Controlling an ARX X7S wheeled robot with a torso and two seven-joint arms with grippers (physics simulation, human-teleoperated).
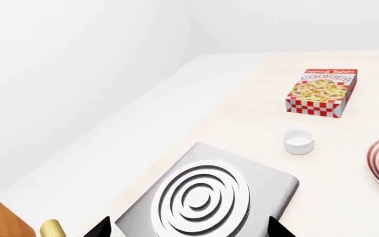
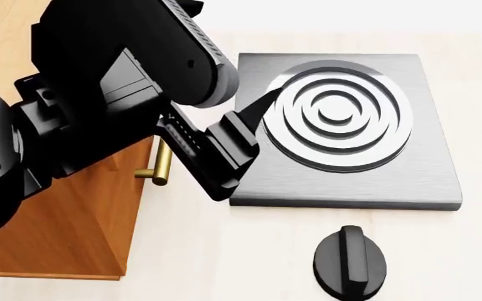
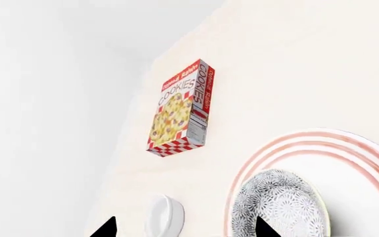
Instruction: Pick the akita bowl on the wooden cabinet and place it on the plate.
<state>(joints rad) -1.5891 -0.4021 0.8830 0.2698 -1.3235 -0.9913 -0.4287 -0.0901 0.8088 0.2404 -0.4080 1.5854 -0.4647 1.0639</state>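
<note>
Akita bowl sits on plate, looks rigid, glazed, slippery, breakable; grip by rim; right end effector open, empty.

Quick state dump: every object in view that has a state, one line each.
Akita bowl: upright, sitting on the plate, no gripper on it.
Plate: flat on the counter, carrying the bowl.
Cookie box: lying flat, closed.
White cup: upright, looks empty.
Stove: nothing on its rings.
Black knob: setting cannot be read.
Wooden cabinet: the drawer in view is shut.
Left gripper: open, empty.
Right gripper: open, empty.
</note>
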